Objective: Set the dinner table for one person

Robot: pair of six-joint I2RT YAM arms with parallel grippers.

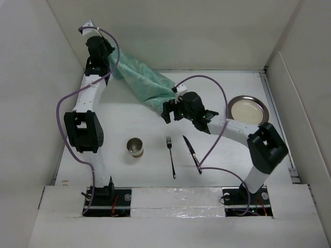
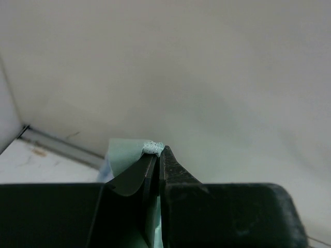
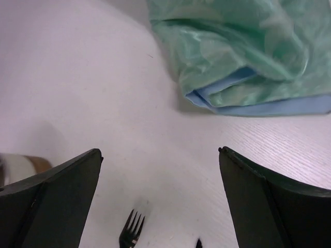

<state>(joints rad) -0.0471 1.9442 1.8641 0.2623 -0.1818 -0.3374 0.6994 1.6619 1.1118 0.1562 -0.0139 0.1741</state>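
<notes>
1. White panels (image 1: 31,77) wall the dinner table (image 1: 145,175), a large matte white surface that fills the overhead view, with both arm bases at its near edge.
2. A green cloth (image 1: 145,82) with a blue underside stretches from the far left corner toward the middle of the table, its far end lifted off the surface.
3. The left gripper (image 2: 159,152) is clenched on a bunched corner of that cloth, held up close to the far wall.
4. The right gripper (image 3: 160,152) hovers over bare table at the cloth's nearer end, jaws spread wide. The cloth's folded edge lies beyond its fingertips.
5. A metal cup (image 1: 135,148) stands upright near the left arm. A fork (image 1: 171,157) lies to its right, and a knife (image 1: 191,153) lies right of the fork, apart from it.
6. A round metal plate (image 1: 247,110) sits on the right side of the table, just beside the right arm.
</notes>
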